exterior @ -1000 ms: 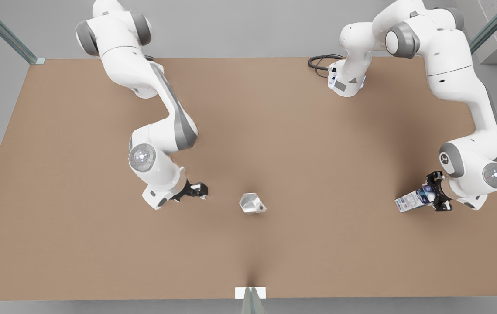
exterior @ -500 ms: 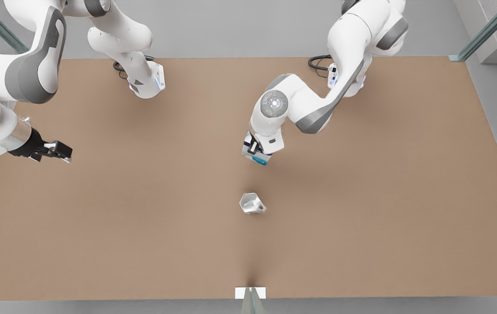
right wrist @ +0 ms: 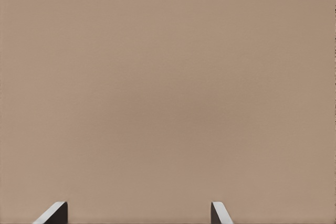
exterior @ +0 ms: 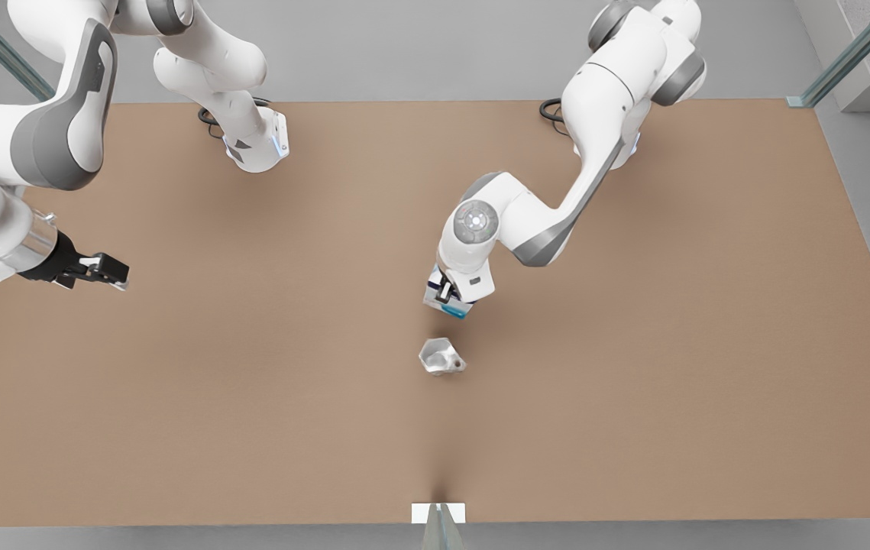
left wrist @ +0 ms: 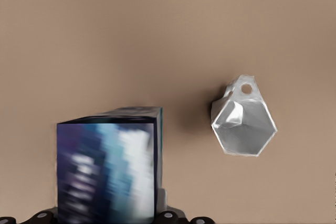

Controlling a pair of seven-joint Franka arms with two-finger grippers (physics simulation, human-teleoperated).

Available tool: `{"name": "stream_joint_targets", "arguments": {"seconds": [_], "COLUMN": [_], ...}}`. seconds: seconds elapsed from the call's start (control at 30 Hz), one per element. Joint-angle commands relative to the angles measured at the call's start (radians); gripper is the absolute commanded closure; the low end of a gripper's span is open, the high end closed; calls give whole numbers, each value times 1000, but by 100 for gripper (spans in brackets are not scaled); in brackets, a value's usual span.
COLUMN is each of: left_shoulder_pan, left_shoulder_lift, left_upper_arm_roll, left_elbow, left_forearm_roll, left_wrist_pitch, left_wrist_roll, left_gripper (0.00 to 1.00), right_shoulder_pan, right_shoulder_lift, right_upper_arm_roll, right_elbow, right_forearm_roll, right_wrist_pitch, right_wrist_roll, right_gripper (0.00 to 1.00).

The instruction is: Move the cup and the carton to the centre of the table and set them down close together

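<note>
A plain brown counter (exterior: pixel 175 420) sits in a grey room, with a small white tab (exterior: pixel 438 512) at its near edge. At the front view's left, about nine o'clock, the right tool (exterior: pixel 110 270) waits over the counter's edge with its fingers spread and nothing between them. Near the centre, the left tool (exterior: pixel 446 294) grips the carton (exterior: pixel 450 305), teal end down, just at twelve o'clock from the cup (exterior: pixel 441 357). The cup rests on the counter near the middle, standing upright. To finish well, the carton should probably go straight down and be released only once seated, without nudging the cup. Open room lies all around, edges well apart.
</note>
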Motion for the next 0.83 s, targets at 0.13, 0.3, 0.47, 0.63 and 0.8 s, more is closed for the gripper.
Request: {"name": "stream_joint_targets", "arguments": {"seconds": [0.13, 0.3, 0.47, 0.63, 0.8], "left_shoulder_pan": [-1, -1, 21, 312, 369], "left_shoulder_lift": [-1, -1, -263, -366, -350], "left_upper_arm_roll": [7, 15, 208, 286, 286], "left_elbow": [-9, -7, 29, 31, 17], "left_forearm_roll": [2, 2, -92, 64, 52], "left_wrist_pitch": [8, 8, -314, -475, -394], "left_wrist_roll": [2, -2, 279, 1802, 1812], "left_gripper": [0, 0, 0, 0, 0], "right_shoulder_pan": [-1, -4, -6, -7, -7], "right_shoulder_lift": [3, 49, 49, 49, 49], "right_upper_arm_roll": [0, -2, -3, -5, -8], "right_elbow": [0, 41, 43, 43, 43], "right_forearm_roll": [-2, 1, 1, 1, 2], "right_wrist_pitch": [2, 2, 2, 2, 2], "right_wrist_roll": [6, 8, 5, 6, 3], "right_gripper": [0, 0, 0, 0, 0]}}
